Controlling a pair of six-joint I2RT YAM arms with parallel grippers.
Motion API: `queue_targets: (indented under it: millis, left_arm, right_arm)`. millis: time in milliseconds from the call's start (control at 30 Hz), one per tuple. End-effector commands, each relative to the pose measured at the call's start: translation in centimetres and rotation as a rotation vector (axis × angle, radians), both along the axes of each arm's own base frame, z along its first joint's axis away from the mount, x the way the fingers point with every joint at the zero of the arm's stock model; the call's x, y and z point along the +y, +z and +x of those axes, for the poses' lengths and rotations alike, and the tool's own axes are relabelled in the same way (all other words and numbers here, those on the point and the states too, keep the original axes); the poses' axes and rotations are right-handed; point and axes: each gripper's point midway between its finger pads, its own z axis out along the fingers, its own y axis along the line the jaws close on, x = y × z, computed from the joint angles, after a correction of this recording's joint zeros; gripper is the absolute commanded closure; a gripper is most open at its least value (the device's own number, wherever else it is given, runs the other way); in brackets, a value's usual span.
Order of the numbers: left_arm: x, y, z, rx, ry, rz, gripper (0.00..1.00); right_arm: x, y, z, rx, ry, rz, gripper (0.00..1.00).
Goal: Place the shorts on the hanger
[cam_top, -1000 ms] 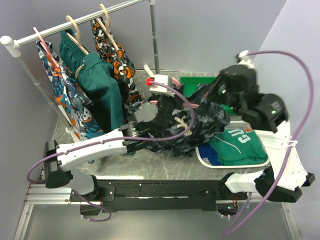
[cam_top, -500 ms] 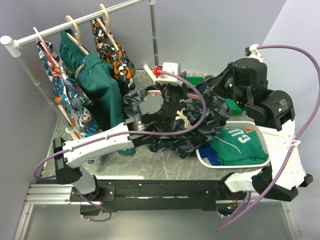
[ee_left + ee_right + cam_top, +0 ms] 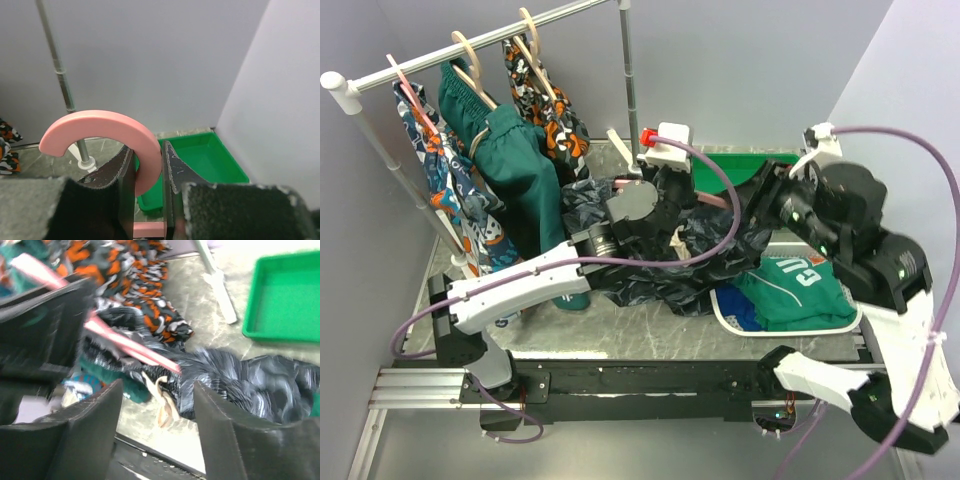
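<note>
Left wrist view: the left claw (image 3: 146,172) was clamped on the neck of the pink hanger (image 3: 100,122).
The hook rose from between the jaws and curled over to the left, its open end down, with a green tray (image 3: 210,155), a rack pole (image 3: 57,70) and pale walls behind. In the right wrist view the right claw (image 3: 157,390) hung wide apart, gripping nothing, above the shorts (image 3: 260,380) bunched on the grey marbled desk (image 3: 620,320). The hanger's bar slanted from upper left to lower right into their fabric.
</note>
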Motion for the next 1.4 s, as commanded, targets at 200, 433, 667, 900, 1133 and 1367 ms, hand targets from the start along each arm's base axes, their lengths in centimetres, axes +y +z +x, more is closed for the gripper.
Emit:
queue_targets:
  millis: [200,433,667,900,1133,1367]
  left_arm:
    - [2.1,1.5,-4.4,-0.026,-0.291,-0.04,0.99]
    - [1.7,1.8,-6.9,-0.03,-0.47,-0.004,0.99]
    - [0.3,1.8,-8.2,-0.025,-0.576,0.015,0.99]
    - [-1.9,2.5,-8.4,-0.023,-0.632,0.005,0.99]
    - [-3.3,3.7,-8.2,-0.033,-0.654,-0.039,0.99]
    - [-4.5,5.0,-8.0,-0.053,-0.663,-0.051,0.99]
  right_arm:
    - [-0.8,1.0,-4.7,-0.343,0.219,-0.104,0.24]
    - [-0.4,-2.7,-8.7,-0.429,0.393,-0.141,0.21]
    - [0.4,-6.3,-10.8,-0.309,0.553,-0.209,0.31]
    - [-0.2,-7.8,-11.2,-0.249,0.549,-0.236,0.34]
    - [-0.3,-8.8,-11.8,-0.191,0.558,-0.23,0.36]
    - [-1.2,-8.8,-11.3,-0.18,0.496,-0.253,0.43]
